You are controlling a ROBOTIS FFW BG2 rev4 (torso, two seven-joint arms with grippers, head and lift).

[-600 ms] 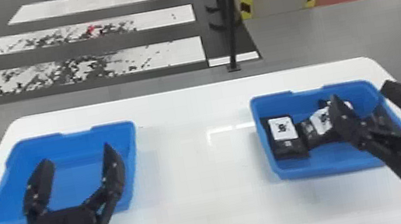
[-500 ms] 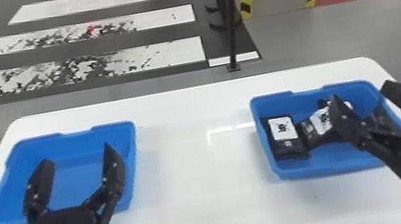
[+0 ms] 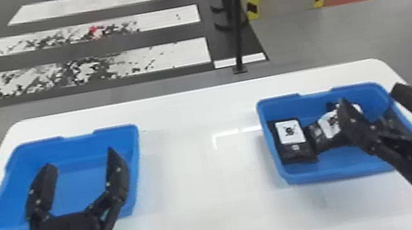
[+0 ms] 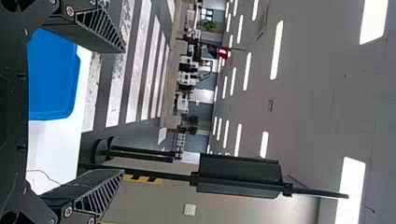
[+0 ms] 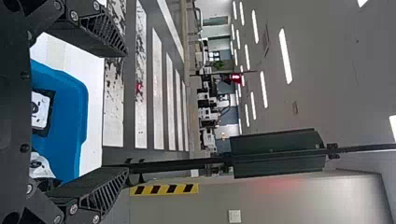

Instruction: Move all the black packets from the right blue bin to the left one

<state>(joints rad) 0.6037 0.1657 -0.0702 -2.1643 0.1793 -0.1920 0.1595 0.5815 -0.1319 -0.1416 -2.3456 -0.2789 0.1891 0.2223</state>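
Head view: you've got two bins on the white surface [image 3: 201, 206], one under each hand.
Right bin [image 3: 333, 173]: here's your stock, folks and operator, all the black packets you can make out are in here. One packet [image 3: 297, 153] lies by the left wall, label up; a second packet [image 3: 320, 137] sits just beside it, turned at an angle. Dark shapes behind and toward the right wall look like more, but the right hand covers part of them, so you can't get a firm count.
Left bin [image 3: 78, 175]: blue floor between the fingers, and not a packet to be seen on it. The hand hides a part.
Left hand [image 3: 80, 158]: spread wide, nothing in its grasp, over the left bin.
Right hand [image 3: 369, 94]: spread wide too, gripping nothing, over the right side of its bin.
Score: nothing looks delivered, so you seem to be right at the start, with the whole load to go.
Next up: you'd likely lower the right hand onto a packet, close, lift, then carry it across. Watch the packets that lie close together; a wide hand could nudge a neighbour.
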